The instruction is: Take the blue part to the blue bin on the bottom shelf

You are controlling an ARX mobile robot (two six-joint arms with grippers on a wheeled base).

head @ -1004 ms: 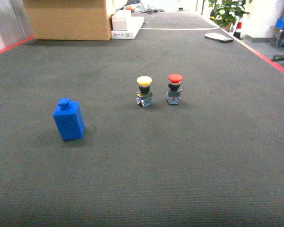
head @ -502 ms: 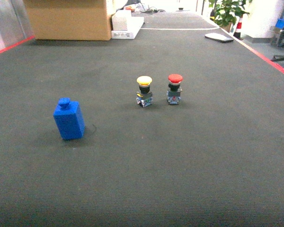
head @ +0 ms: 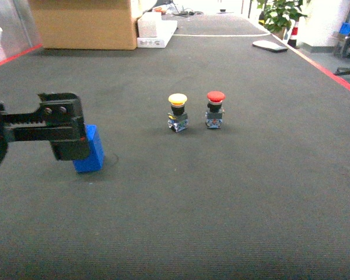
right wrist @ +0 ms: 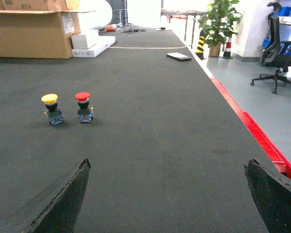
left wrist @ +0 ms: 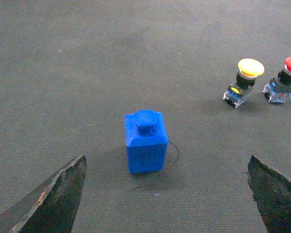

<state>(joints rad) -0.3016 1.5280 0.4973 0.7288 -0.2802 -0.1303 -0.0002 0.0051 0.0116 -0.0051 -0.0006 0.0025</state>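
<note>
- Hovering over the blue part [left wrist: 145, 141] on the near-left carpet, left gripper [left wrist: 167, 194] spread wide.
- Part upright — neither finger touching it.
- Idling apart: right gripper [right wrist: 167, 196], also open.

Blue part [left wrist: 145, 141], small bright-blue block with a stubby knob on top, upright, centre of the left wrist view, on dark matting

Bright blue part [left wrist: 145, 141] on dark grey carpet [head: 233, 192] — yellow-capped button [head: 177, 112], red-capped button [head: 215, 109].
</note>
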